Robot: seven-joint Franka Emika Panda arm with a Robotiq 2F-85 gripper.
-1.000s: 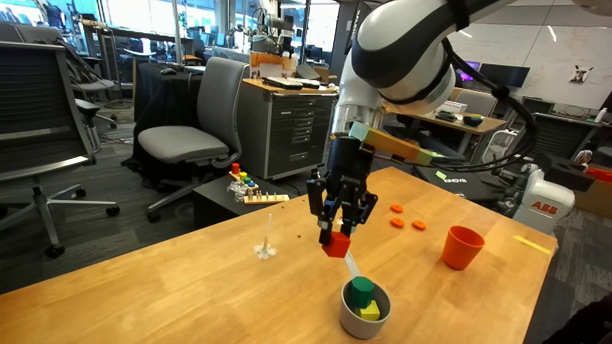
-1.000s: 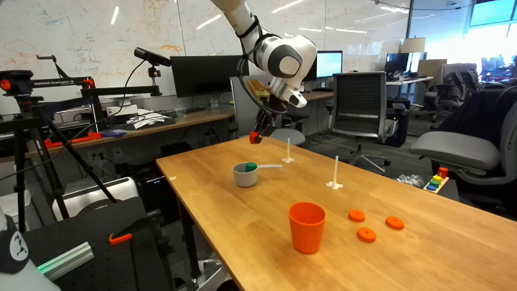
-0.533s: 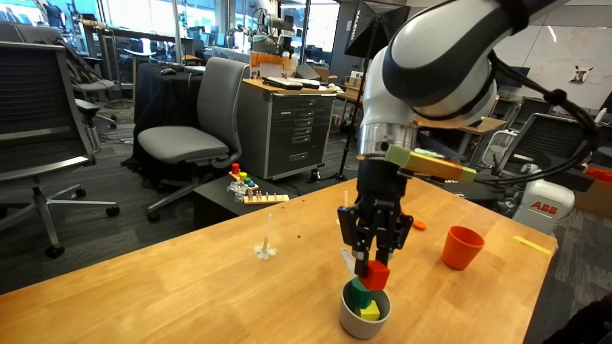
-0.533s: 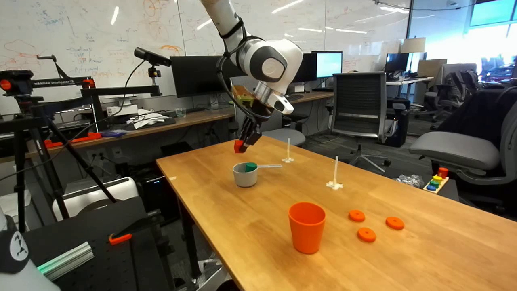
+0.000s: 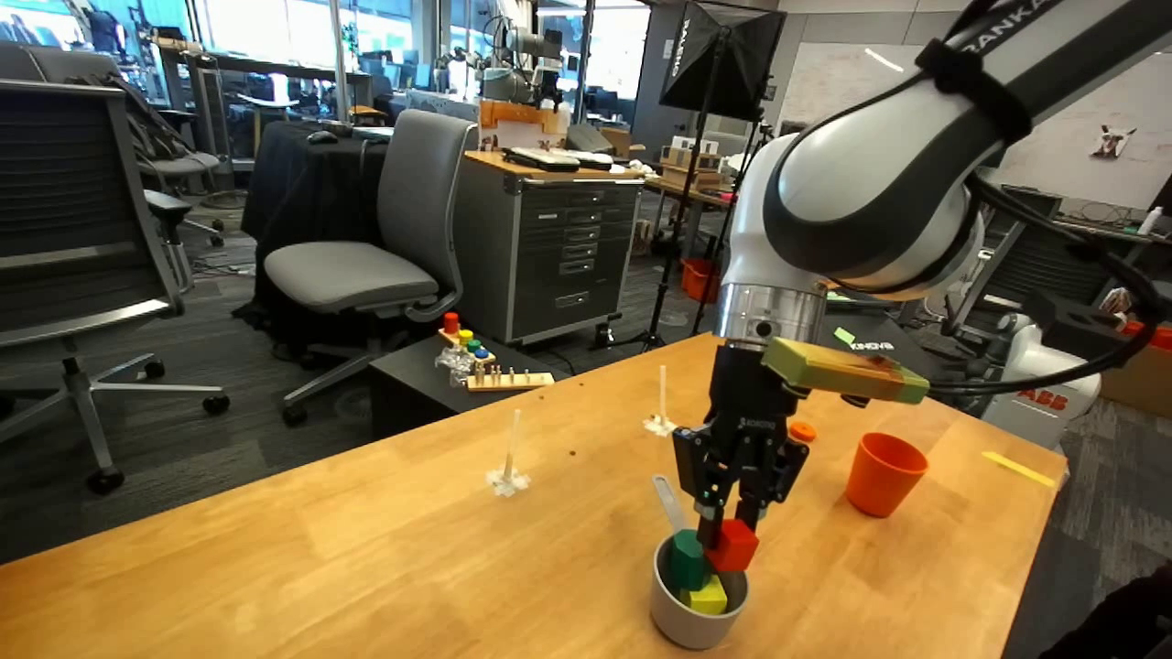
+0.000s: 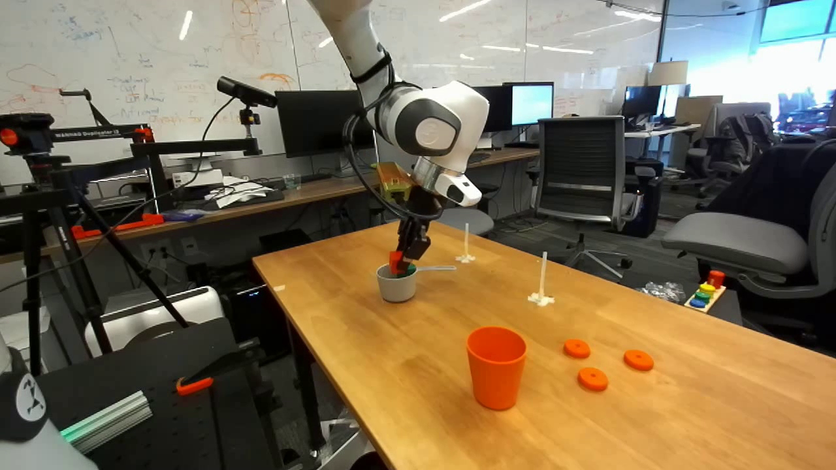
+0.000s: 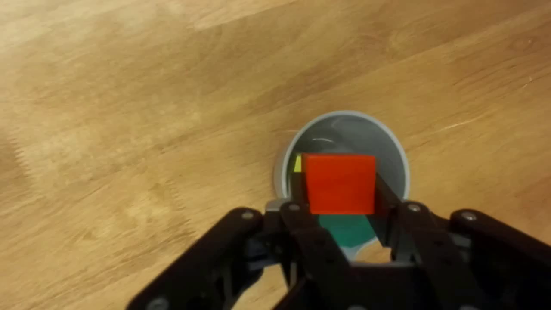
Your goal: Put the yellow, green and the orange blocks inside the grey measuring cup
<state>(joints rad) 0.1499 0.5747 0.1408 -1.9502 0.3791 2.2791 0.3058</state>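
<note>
The grey measuring cup (image 5: 689,627) stands upright on the table, also seen in an exterior view (image 6: 396,290) and the wrist view (image 7: 344,113). Inside it are the green block (image 5: 687,560), which sticks up above the rim on the handle side, and the yellow block (image 5: 704,598), lower down. My gripper (image 5: 730,525) is shut on the red-orange block (image 5: 735,546) and holds it at the cup's mouth beside the green block. In the wrist view the red-orange block (image 7: 342,184) lies over the cup's opening and hides most of the yellow block (image 7: 298,163).
An orange cup (image 6: 496,372) stands on the table. Orange discs (image 6: 592,378) lie near it. Two thin upright pegs (image 5: 510,448) (image 6: 466,245) are fixed to the table. The cup's handle (image 6: 436,268) points toward one peg. A table edge runs close to the measuring cup.
My gripper has carried the red-orange block across to the measuring cup and lowered it to the cup's mouth. The cup and the blocks inside it have not visibly moved.
</note>
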